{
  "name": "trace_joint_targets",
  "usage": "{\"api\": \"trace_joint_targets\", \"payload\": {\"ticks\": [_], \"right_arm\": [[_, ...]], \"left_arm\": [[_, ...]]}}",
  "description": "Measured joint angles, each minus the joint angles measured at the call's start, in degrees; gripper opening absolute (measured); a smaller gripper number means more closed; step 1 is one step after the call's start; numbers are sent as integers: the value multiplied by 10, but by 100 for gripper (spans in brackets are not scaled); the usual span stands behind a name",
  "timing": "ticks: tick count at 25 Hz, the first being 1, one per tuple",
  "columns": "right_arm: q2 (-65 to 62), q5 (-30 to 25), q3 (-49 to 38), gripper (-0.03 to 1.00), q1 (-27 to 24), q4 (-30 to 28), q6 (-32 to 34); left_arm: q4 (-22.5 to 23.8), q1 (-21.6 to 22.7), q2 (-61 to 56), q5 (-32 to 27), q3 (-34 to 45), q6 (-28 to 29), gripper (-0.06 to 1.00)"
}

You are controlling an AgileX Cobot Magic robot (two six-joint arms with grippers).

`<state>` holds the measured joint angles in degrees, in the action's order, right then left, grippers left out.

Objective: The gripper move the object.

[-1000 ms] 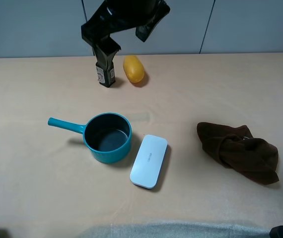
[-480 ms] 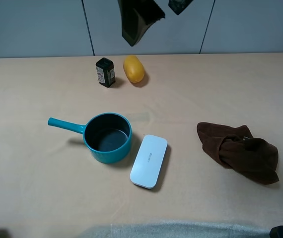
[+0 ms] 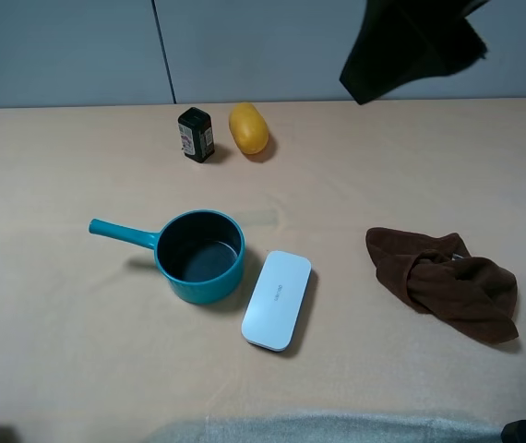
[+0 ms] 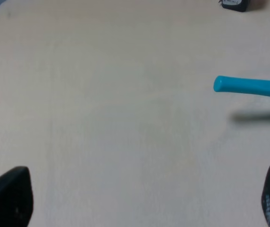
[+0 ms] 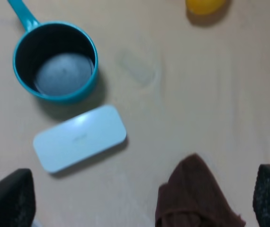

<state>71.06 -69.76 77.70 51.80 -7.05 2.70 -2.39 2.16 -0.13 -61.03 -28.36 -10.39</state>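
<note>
Two claws are on your list, and neither holds anything. The right claw (image 5: 139, 198) shows only as two dark finger ends at the lower corners of its wrist view, spread wide with bare desk and cloth between them. In the high view its arm (image 3: 411, 41) hangs as a dark blur at the upper right of the frame, well above the desk (image 3: 60, 351). The left claw (image 4: 139, 198) likewise shows two finger ends at the lower corners of its view, wide apart and empty.

Item: teal saucepan (image 3: 199, 255), upright on the desk, left of centre in the high view. Its long axis runs along the handle (image 3: 121, 233), which points to the frame's left and slightly up. From the right claw's arm the pan lies down and well to the left.

Item: white case (image 3: 277, 299), just beside the pan at its lower right; contact cannot be told.

Item: brown cloth (image 3: 443, 281), right of the frame, well apart from the pan.

Items: black box (image 3: 195, 135) and yellow object (image 3: 248, 127), upper centre, near each other.

Judgement: the handle tip sits well off from the left fingers, and your left arm is still; your right arm is the one moving, toward the cloth's side.
</note>
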Motion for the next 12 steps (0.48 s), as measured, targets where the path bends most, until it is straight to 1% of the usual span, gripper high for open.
{"api": "trace_joint_targets", "payload": {"ticks": [6,12], "right_arm": [[-86,0,-96,69,0,0,22],[-166,-1,-172,69,-1,0,58]], "left_arm": [[0,0,0,0,0,0,96],[0,0,0,0,0,0,96]]}}
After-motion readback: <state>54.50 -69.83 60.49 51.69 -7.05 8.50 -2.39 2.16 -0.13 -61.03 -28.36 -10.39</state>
